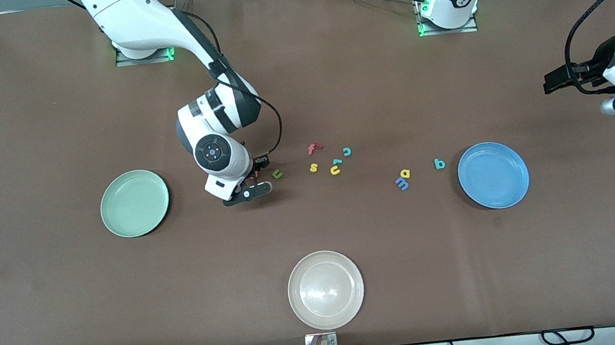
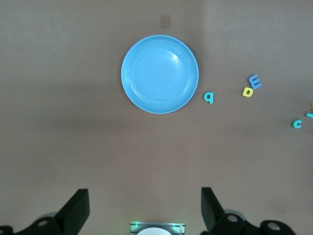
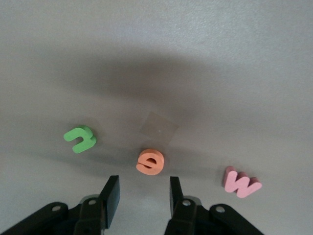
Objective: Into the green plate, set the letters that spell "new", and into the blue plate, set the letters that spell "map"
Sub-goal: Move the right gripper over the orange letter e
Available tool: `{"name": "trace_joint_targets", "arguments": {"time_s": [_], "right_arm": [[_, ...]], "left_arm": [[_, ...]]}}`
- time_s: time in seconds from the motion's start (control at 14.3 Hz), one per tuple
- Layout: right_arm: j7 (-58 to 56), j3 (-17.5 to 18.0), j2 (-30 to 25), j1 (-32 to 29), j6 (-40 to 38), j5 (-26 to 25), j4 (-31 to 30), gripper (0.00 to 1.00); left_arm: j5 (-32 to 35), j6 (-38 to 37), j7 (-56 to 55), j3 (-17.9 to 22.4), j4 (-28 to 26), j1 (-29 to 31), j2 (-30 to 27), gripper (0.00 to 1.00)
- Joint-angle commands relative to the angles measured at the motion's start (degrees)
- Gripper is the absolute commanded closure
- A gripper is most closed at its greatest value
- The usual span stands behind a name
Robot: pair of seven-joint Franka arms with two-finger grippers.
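My right gripper [image 3: 144,188] hangs low over the table between the green plate [image 1: 134,203] and the loose letters, open, with nothing between its fingers. Just ahead of its fingertips lies the orange e [image 3: 150,161], flanked by the dark green n [image 3: 79,139] and the pinkish w [image 3: 240,182]. In the front view only the n [image 1: 277,173] shows beside that gripper [image 1: 259,176]. The blue m [image 1: 402,183], yellow a [image 1: 405,173] and teal b [image 1: 440,164] lie close to the blue plate [image 1: 493,174]. My left gripper [image 2: 145,208] waits open, high above the blue plate [image 2: 160,74].
A cream-white plate [image 1: 325,289] stands near the table's front edge. A red f [image 1: 314,148], yellow s [image 1: 313,167], yellow u [image 1: 335,170] and teal c [image 1: 347,151] lie in a cluster mid-table. Both coloured plates hold nothing.
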Motion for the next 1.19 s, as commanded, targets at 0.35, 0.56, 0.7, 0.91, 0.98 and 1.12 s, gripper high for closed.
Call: {"name": "trace_joint_targets", "arguments": {"time_s": [0.35,0.56,0.7,0.91,0.98,1.12], "right_arm": [[3.27,-0.62,2.20,1.44,0.32,0.91,0.50,0.48],[3.19,-0.97,3.08,1.18,0.32,0.56,0.50,0.47],[3.27,-0.97,3.35,1.00,0.40,0.55,0.50,0.47],[3.36,-0.97,3.35,0.82,1.19,0.99,0.68,0.47],[3.36,-0.97,3.26,0.82,1.19,1.08,0.94,0.47],[3.88,-0.97,3.35,0.82,1.46,1.08,1.20,0.47]], "left_arm": [[-1.04,-0.30,1.40,-0.47,0.66,0.16,0.00,0.00],[-1.04,0.05,1.40,-0.73,0.75,-0.10,0.00,0.00],[-0.95,-0.03,1.40,-1.96,0.75,-0.02,-0.18,0.00],[-0.95,0.49,1.40,-1.97,0.83,-0.02,-0.09,0.00],[-0.95,0.32,1.40,-1.97,0.75,-0.02,-0.18,0.00],[-0.95,0.58,1.31,-1.97,0.75,-0.02,0.00,0.00]]}}
